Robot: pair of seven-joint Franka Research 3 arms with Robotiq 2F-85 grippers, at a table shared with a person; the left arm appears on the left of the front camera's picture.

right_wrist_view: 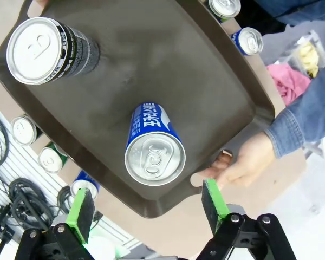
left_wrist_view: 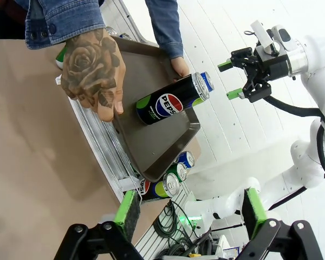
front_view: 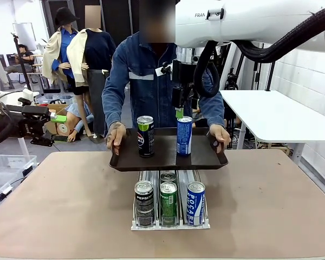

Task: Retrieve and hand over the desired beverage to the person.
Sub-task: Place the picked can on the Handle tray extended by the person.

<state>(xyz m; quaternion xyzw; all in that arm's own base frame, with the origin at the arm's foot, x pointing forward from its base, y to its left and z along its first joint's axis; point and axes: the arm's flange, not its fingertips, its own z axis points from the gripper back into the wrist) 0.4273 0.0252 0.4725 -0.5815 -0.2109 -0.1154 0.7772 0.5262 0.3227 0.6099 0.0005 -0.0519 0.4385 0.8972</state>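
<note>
The person [front_view: 149,81] in a denim jacket holds a dark brown tray [front_view: 203,157] with both hands above the table. On it stand a black Pepsi can [front_view: 145,135] and a blue Pocari can [front_view: 184,135]. My right gripper [front_view: 180,112] hangs open just above the blue can's top, not touching it. In the right wrist view the blue can [right_wrist_view: 151,146] lies straight ahead of my open right gripper [right_wrist_view: 147,205], and the black can [right_wrist_view: 43,49] is farther off. My left gripper [front_view: 59,116] is open beyond the table's left edge; its wrist view faces the tray [left_wrist_view: 151,141] and the Pepsi can [left_wrist_view: 170,102].
Below the tray, a can rack [front_view: 170,223] on the table holds a Pepsi can [front_view: 144,200], a green can [front_view: 168,201] and a Pocari can [front_view: 195,201], with more behind. The person's hands [front_view: 115,135] grip the tray's ends. The brown table [front_view: 59,206] is bare either side.
</note>
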